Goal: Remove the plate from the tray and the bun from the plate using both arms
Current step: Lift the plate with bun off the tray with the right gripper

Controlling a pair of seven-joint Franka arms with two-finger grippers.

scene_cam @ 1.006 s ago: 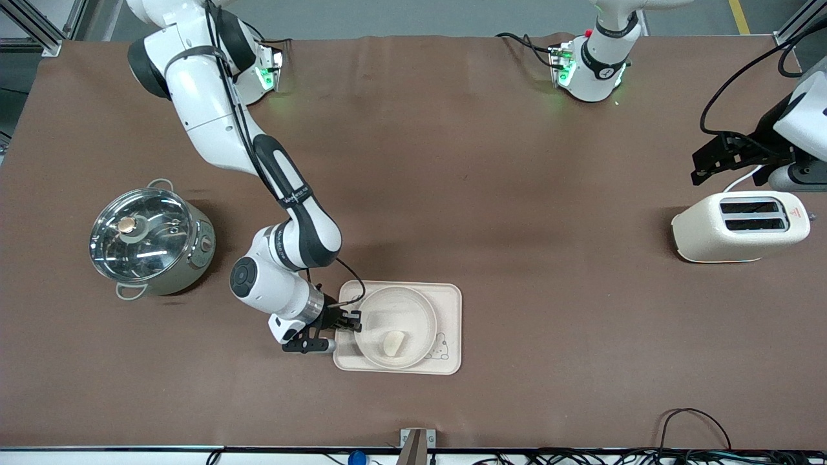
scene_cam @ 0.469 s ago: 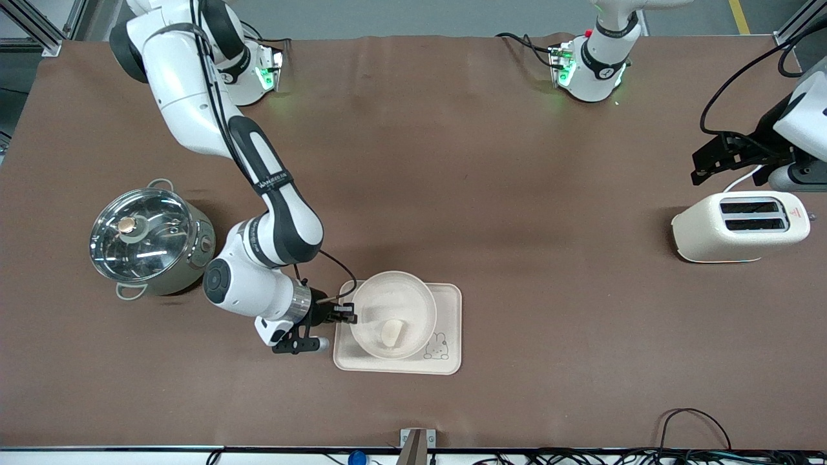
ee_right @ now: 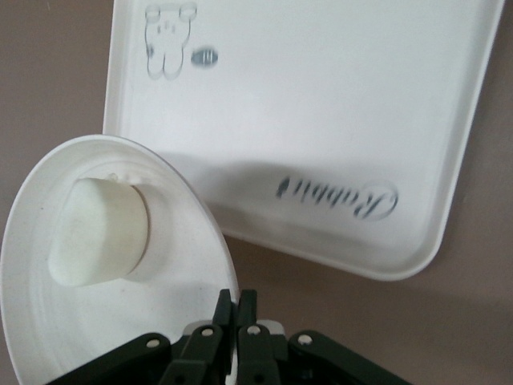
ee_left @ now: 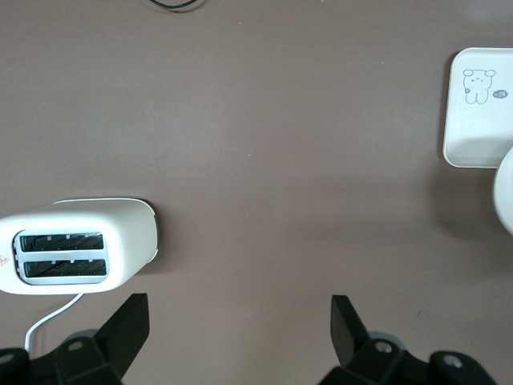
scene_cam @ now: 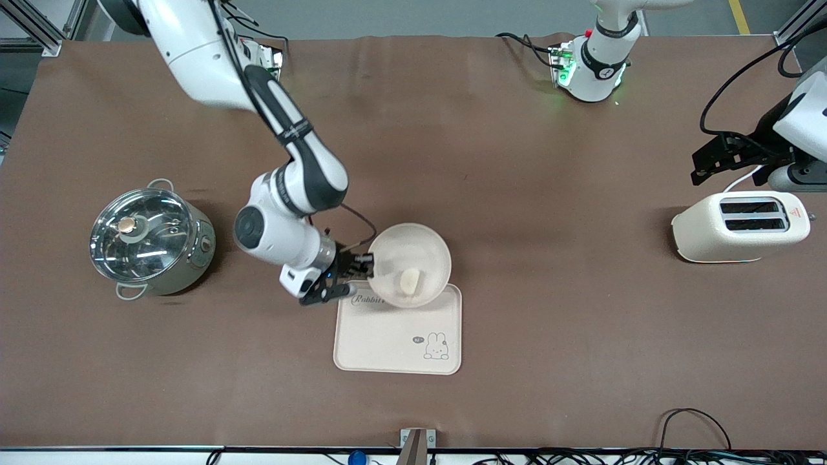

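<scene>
Front view: my right hand point(scene_cam: 363, 261) pinches the plate's point(scene_cam: 409, 247) rim, lifting it, with the bun point(scene_cam: 409, 281) on it, over the tray's point(scene_cam: 387, 336) edge. Neither is set down on the counter point(scene_cam: 517, 194). My left hand point(ee_left: 240, 321) waits spread over the toaster point(scene_cam: 740, 226).

Tray point(scene_cam: 387, 342) surface lies open; pot point(scene_cam: 152, 242) and toaster point(scene_cam: 740, 226) flank it.
</scene>
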